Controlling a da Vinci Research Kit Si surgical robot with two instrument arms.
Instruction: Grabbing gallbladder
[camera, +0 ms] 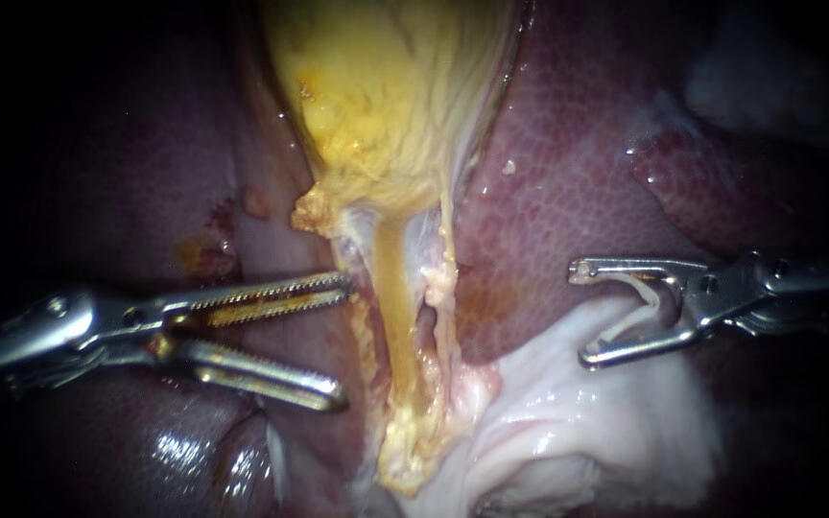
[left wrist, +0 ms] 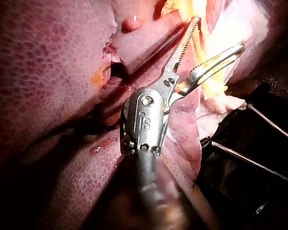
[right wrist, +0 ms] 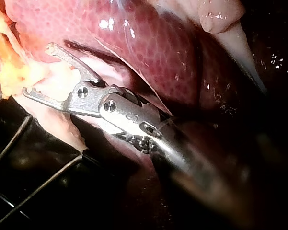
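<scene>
The yellow gallbladder [camera: 386, 96] hangs at the top centre of the endoscope view, set in a cleft of the dark red, mottled liver [camera: 568, 192]. It narrows downward into a yellow stalk [camera: 397, 297] with frayed edges. No instrument holds the gallbladder, and both sit well below its body.

The left instrument [camera: 343, 341] reaches in from the left with its long, toothed jaws spread wide and nothing between them but liver surface. The tip of its upper jaw is at the ragged edge of the stalk, and contact cannot be made out. Its lower jaw lies apart from the stalk, over the liver. The left wrist view shows the same gaping jaws, angled toward the yellow tissue ahead of them.

The right instrument [camera: 582, 317] comes in from the right, well apart from the stalk, and its jaws are also spread and grip nothing. Its lower jaw rests against a glistening mound of white tissue [camera: 578, 422]. A pale curved strip [camera: 643, 305] shows between the jaws near the hinge, and what it is cannot be told. In the right wrist view, thin wires [right wrist: 38, 187] cross the dark area beneath the tissue.
</scene>
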